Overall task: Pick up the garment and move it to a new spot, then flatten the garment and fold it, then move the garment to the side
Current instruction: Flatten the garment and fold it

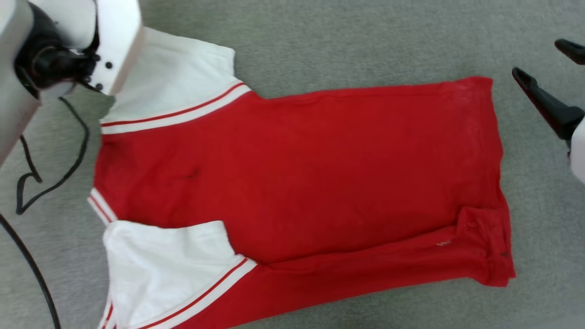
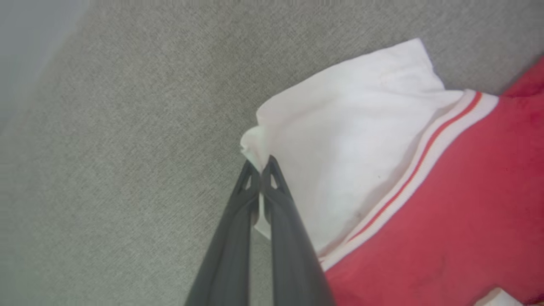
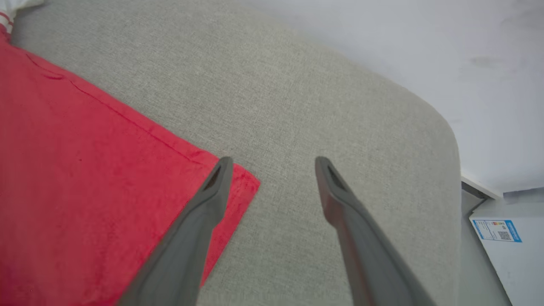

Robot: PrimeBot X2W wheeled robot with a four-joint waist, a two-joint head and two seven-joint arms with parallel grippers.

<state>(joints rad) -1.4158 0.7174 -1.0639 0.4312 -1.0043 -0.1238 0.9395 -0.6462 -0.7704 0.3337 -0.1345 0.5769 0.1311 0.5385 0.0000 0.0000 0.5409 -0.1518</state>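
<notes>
- Your left gripper [image 2: 260,168] has its fingers pressed together, pinching the outer corner of the far white sleeve [image 2: 340,127].
- Your right gripper [image 3: 274,163] has its fingers spread wide and holds nothing. It hangs by the far hem corner [image 3: 240,187], with one finger over the red cloth and the other over bare grey upholstery [image 3: 318,106].
- The red jersey T-shirt [image 1: 297,173] lies spread on that upholstery, sleeves to your left and hem to your right.
- Progress, as I judge it: the placing looks done and flattening is under way. A strip along the near side [image 1: 365,260] is turned over and its hem end is rumpled. Folding and the move aside remain.
- Hard to tell:
  - In the head view, the pale left wrist [image 1: 114,41] covers the pinch.
  - No chest letters show, so you cannot tell which face is up.
  - The near sleeve [image 1: 160,269] is cut off at the head view's bottom edge.
  - Whether the right fingers touch the cloth is unclear.
</notes>
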